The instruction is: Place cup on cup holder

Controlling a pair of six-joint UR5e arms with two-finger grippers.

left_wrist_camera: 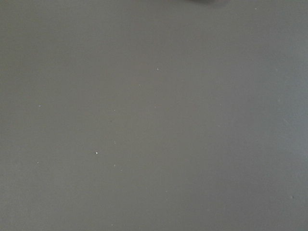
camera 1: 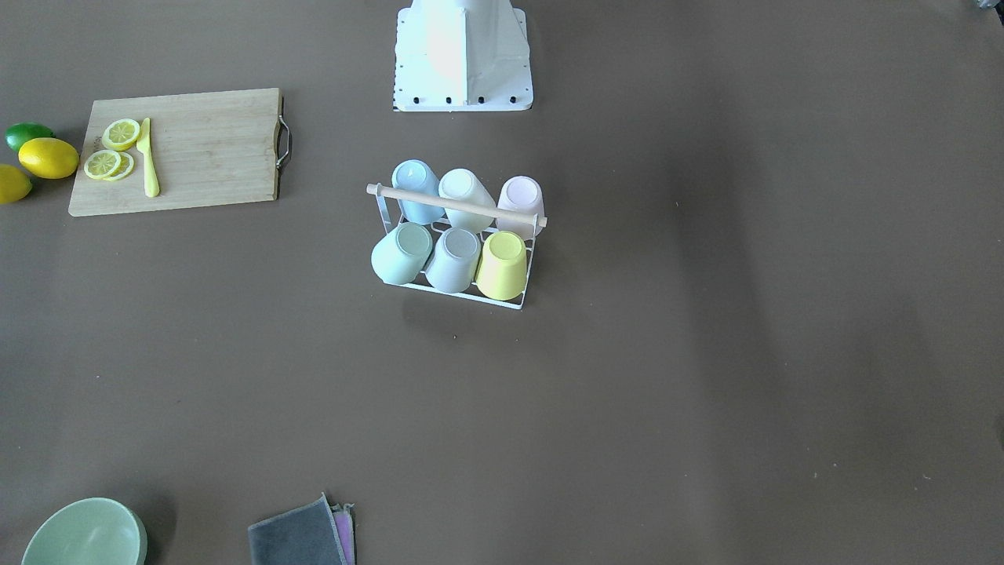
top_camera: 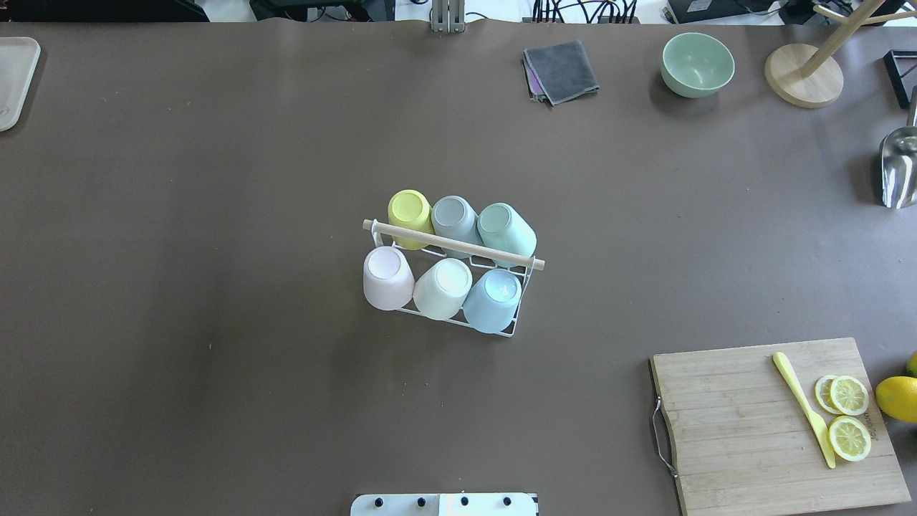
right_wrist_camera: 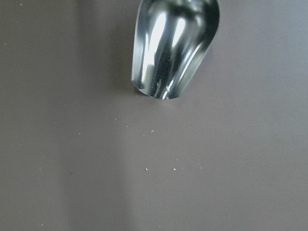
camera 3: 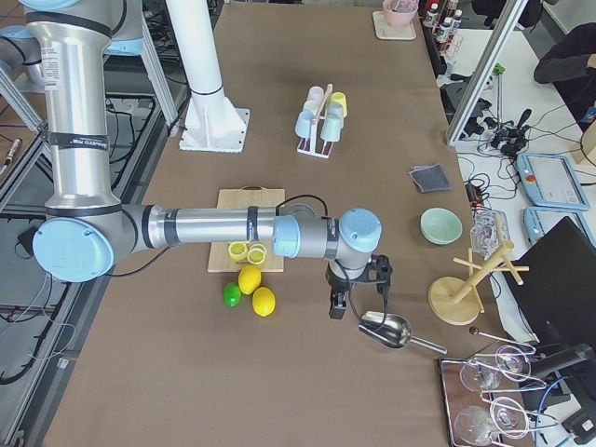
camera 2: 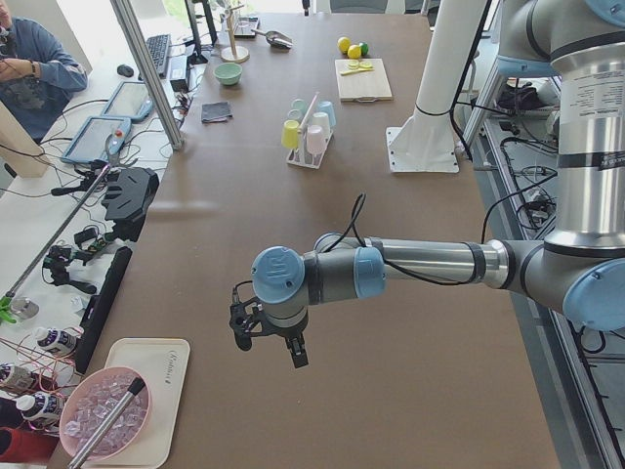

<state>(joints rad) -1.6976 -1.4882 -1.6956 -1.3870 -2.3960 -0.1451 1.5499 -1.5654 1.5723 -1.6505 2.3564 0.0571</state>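
Cups (top_camera: 449, 287) fill the cup holder (top_camera: 458, 246); left and right jaws are open.

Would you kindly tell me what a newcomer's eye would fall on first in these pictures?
First, the cup holder at the centre of the table, with six pastel cups upside down on it in two rows of three. Next, the cutting board towards the robot's right, bearing lemon slices and a yellow knife. A shiny metal scoop fills the top of the right wrist view.
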